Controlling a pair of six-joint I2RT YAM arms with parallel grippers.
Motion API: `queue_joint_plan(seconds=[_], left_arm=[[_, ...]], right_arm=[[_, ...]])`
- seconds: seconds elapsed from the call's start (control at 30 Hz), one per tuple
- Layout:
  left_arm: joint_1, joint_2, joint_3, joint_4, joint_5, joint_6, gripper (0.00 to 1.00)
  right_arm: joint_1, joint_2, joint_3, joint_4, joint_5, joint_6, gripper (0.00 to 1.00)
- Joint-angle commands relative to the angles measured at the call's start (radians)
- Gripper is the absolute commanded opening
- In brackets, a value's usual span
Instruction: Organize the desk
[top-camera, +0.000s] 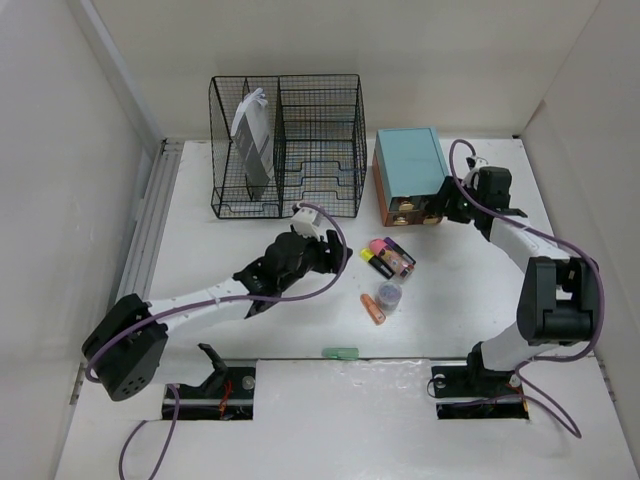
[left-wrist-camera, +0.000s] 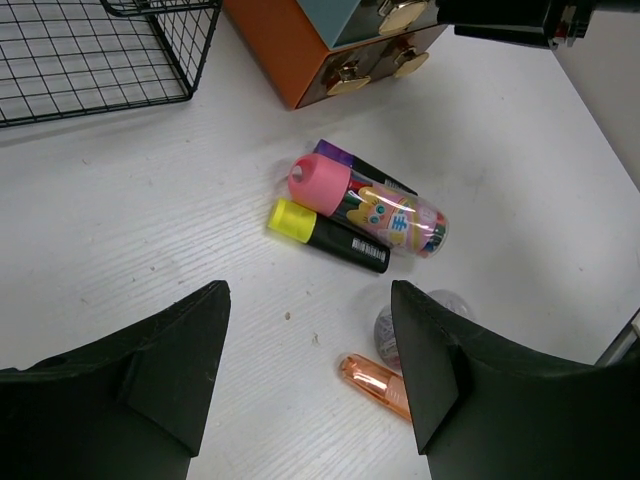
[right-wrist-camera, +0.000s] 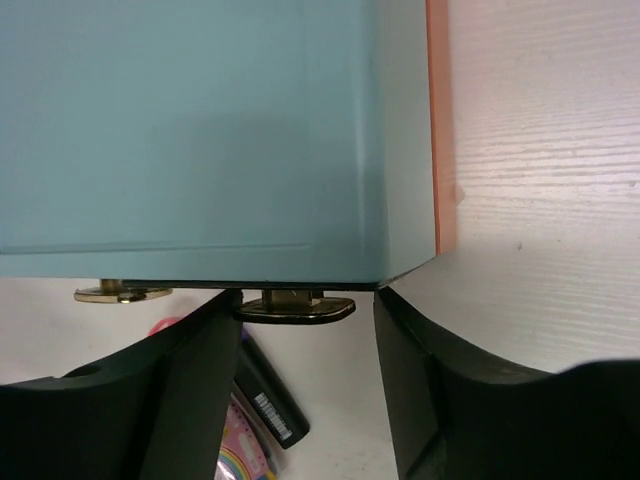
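Left gripper (left-wrist-camera: 308, 300): jaws part open, empty, over bare desk (left-wrist-camera: 150, 200).
Ahead of jaws: highlighter (left-wrist-camera: 325, 236) touching pink-capped tube (left-wrist-camera: 375, 205).
Beside one finger: copper pen (left-wrist-camera: 375, 380), clear jar (left-wrist-camera: 395, 322).
Right gripper (right-wrist-camera: 308, 305): jaws part open, either side of gold knob (right-wrist-camera: 295, 307) on drawer box (right-wrist-camera: 200, 130); sliver of gap at one finger.
Rack (top-camera: 285, 145): well beyond left jaws, on far desk.

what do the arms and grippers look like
The left arm and right arm have white tubular links, chunky black joint housings and looping purple cables. The left gripper and right gripper each have two broad, matte black, wedge-shaped fingers.
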Motion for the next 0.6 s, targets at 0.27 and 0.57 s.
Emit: queue_joint_plan(seconds=[0.27,0.57], left_arm=[[-0.022,-0.058,-0.032,0.047,-0.009,0.013,0.62],[-0.022,-0.086,-0.061,0.047,-0.018,0.004,0.62]], right_arm=[[-0.005,-0.064,0.008,0.094,0.017,0.01,0.68],[-0.005,-0.064,-0.005,0.094,0.008,0.01,0.44]])
